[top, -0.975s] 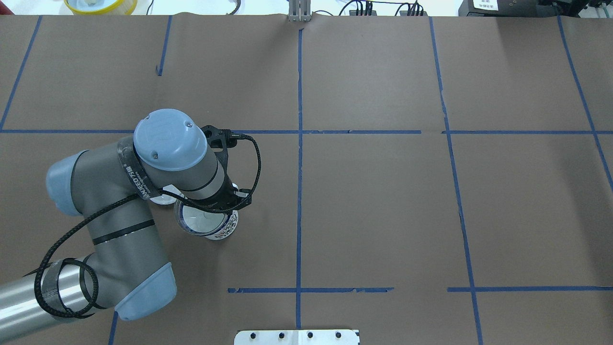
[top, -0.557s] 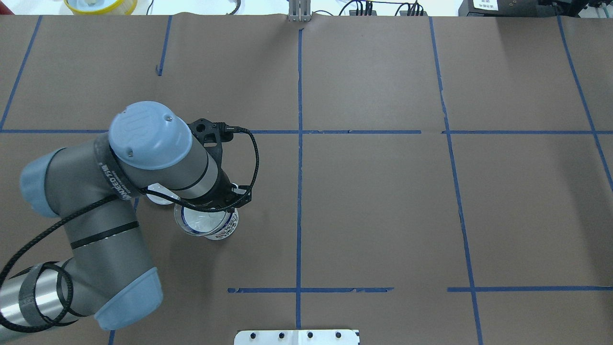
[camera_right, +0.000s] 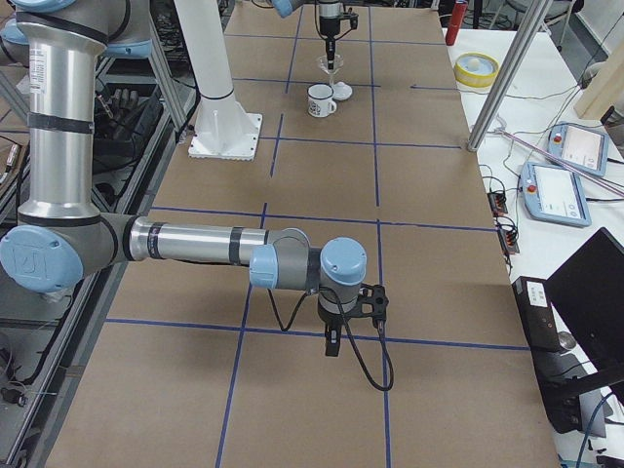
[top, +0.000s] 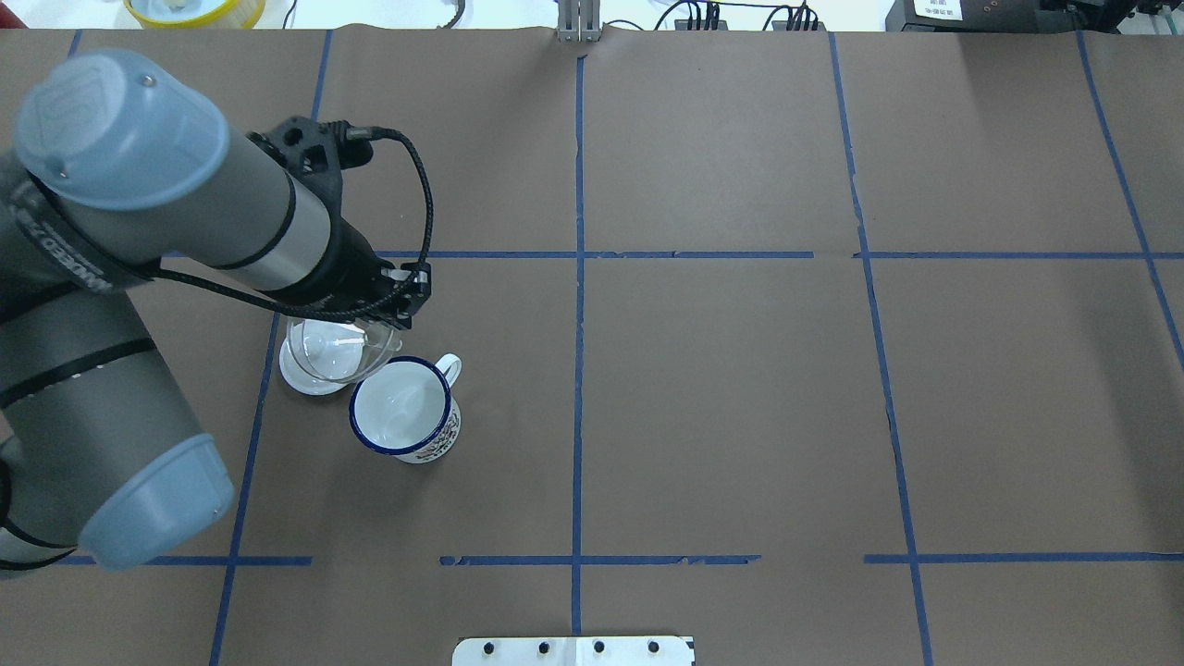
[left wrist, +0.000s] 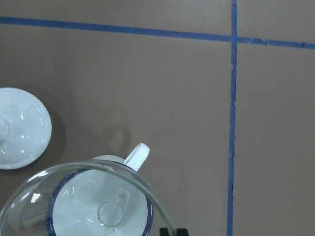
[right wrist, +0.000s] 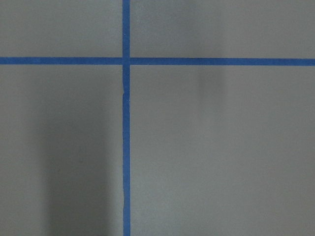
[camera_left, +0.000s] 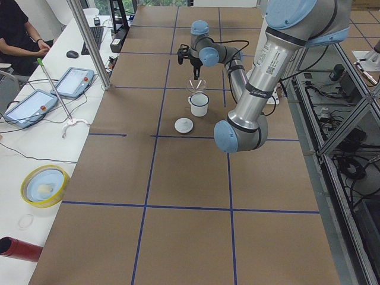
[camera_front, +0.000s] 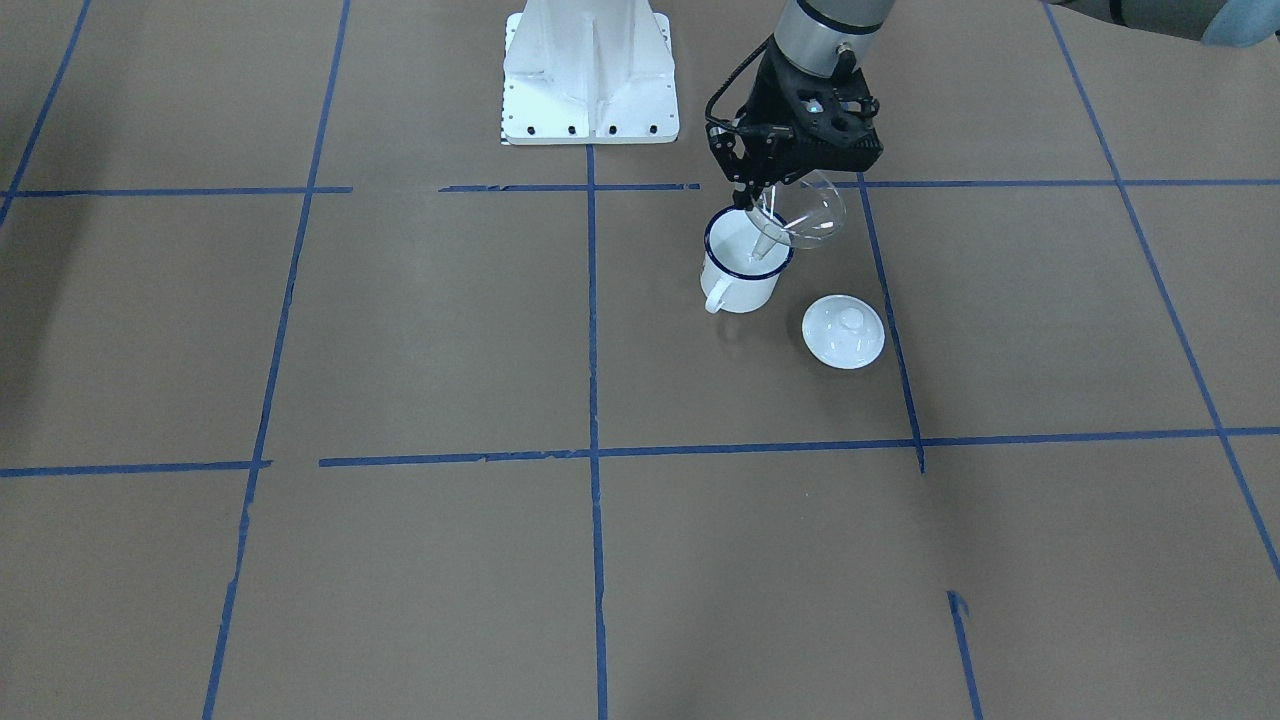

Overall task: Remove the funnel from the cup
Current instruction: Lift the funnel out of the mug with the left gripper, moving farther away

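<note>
Brown paper covers the table (top: 740,416), and blue tape lines (top: 578,370) divide it into large rectangles. The left gripper (camera_front: 762,192) pinches the rim of the clear funnel (camera_front: 808,208) and holds it tilted above the cup (camera_front: 742,265). The spout slants down toward the mug's mouth, and both side views show it above the rim. The cup stands upright just beside a round white lid (camera_front: 843,332). The white arm pedestal (camera_front: 590,75) is bolted down near them. The right gripper (camera_right: 331,341) hangs over bare paper, well apart from them; I cannot tell how its fingers are set. A white side bench carries two teach pendants (camera_left: 76,81) and a yellow-rimmed dish (camera_left: 44,185), and a seated person (camera_left: 18,29) is at its far end.
</note>
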